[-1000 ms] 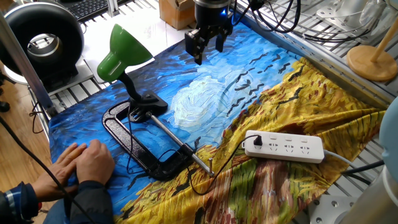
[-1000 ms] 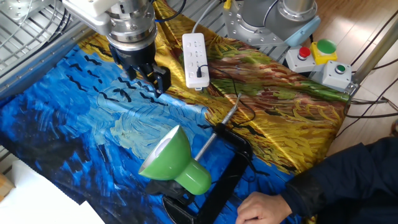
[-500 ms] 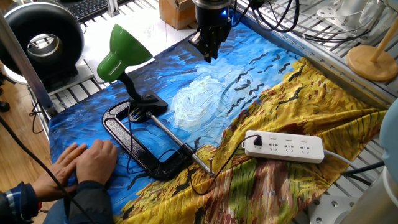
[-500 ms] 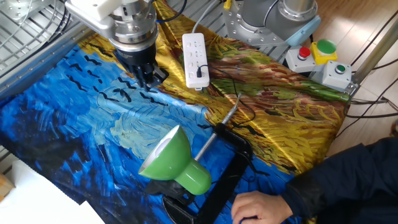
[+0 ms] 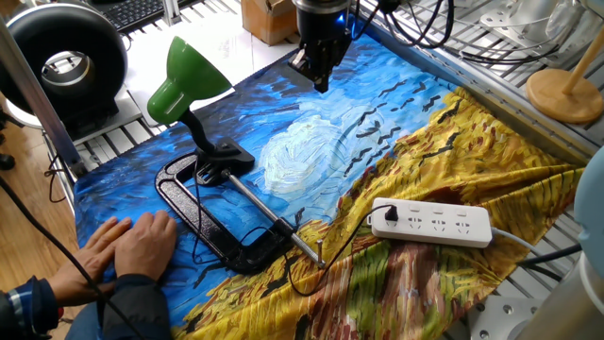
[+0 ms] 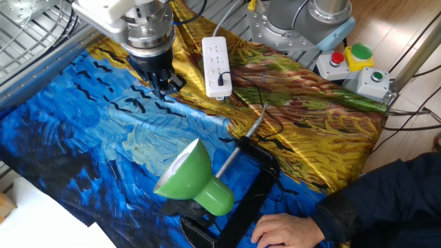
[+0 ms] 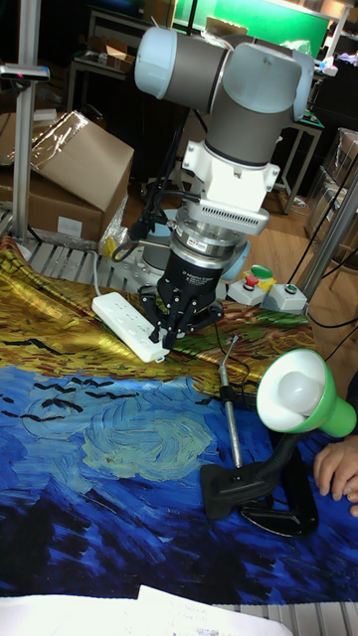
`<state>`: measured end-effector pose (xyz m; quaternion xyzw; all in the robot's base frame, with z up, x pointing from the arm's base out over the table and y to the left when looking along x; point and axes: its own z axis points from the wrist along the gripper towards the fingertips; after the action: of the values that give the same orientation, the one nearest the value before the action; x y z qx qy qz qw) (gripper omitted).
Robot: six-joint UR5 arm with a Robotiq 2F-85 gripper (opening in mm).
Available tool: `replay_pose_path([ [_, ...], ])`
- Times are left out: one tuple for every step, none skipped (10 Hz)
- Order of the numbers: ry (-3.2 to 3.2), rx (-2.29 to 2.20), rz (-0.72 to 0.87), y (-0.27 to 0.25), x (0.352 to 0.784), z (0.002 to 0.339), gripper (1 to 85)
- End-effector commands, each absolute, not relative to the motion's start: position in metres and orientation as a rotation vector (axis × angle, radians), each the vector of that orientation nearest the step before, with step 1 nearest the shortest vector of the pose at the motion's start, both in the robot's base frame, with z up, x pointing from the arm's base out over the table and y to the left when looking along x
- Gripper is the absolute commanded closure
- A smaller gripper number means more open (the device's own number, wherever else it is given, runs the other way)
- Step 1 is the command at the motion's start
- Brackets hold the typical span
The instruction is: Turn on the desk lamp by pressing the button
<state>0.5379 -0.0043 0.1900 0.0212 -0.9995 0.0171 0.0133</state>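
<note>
Green cone-shade desk lamp point(image 5: 188, 79) clamped, bulb looks unlit | black three-finger end effector point(image 5: 320, 81) clenched on nothing, fingertips touching, well apart from lamp above painted cloth

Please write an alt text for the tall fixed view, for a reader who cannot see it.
A robot arm's gripper, fingers shut together, hangs above a painted cloth, apart from the unlit green desk lamp at right. A white power strip lies behind.

The lamp's point(image 5: 185, 80) button is visible on its black base in the tall fixed view, and the person's hand point(image 6: 286, 229) is cut by the picture's edge.
</note>
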Motion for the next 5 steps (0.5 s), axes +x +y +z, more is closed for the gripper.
replay_pose_path([
  [-3.110, 0.070, 0.031, -0.0023, 0.5373, 0.1920, 84.7],
  [-3.110, 0.070, 0.026, -0.0024, 0.5373, 0.1924, 84.7],
  [-3.109, 0.070, 0.024, -0.0025, 0.5370, 0.1924, 84.7],
  [-3.109, 0.070, 0.021, -0.0025, 0.5371, 0.1924, 84.7],
  [-3.108, 0.065, 0.014, -0.0015, 0.5371, 0.1926, 84.7],
])
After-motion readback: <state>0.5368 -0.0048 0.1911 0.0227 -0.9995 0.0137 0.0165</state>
